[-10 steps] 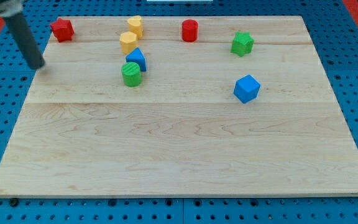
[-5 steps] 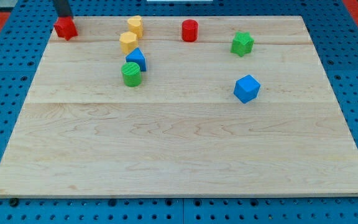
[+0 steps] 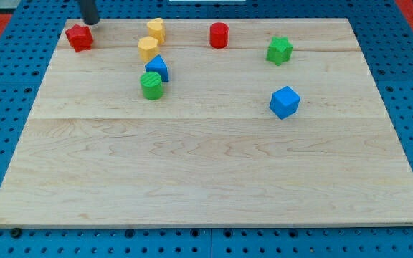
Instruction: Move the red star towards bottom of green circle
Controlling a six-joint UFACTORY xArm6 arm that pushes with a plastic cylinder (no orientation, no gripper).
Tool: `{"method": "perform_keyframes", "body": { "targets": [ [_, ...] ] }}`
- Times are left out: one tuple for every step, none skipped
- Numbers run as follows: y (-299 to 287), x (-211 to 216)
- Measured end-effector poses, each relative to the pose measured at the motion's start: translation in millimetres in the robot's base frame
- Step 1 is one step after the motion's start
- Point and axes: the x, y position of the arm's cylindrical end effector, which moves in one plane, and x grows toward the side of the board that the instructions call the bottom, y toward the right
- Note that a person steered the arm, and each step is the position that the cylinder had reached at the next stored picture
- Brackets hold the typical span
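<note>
The red star lies at the board's top left corner. My tip is just above and to the right of it, at the board's top edge, close to or touching it. The green circle stands to the right and lower down, with a blue block touching its top.
Two yellow blocks stand above the blue block. A red cylinder is at top centre, a green star at top right, a blue cube below it. The wooden board lies on a blue pegboard.
My tip swung from the board's left edge up to the top edge, then right, passing behind the red star. The red star shifted slightly right and down.
</note>
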Motion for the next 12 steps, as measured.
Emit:
{"method": "perform_keyframes", "body": {
  "targets": [
    [-10.3,21.5],
    [16.8,71.1],
    [45.1,120.4],
    [58.0,162.6],
    [19.4,178.7],
    [10.8,194.7],
    [9.4,234.6],
    [19.4,257.6],
    [42.6,257.6],
    [78.6,257.5],
    [130.8,257.5],
    [162.9,271.3]
  ]
}}
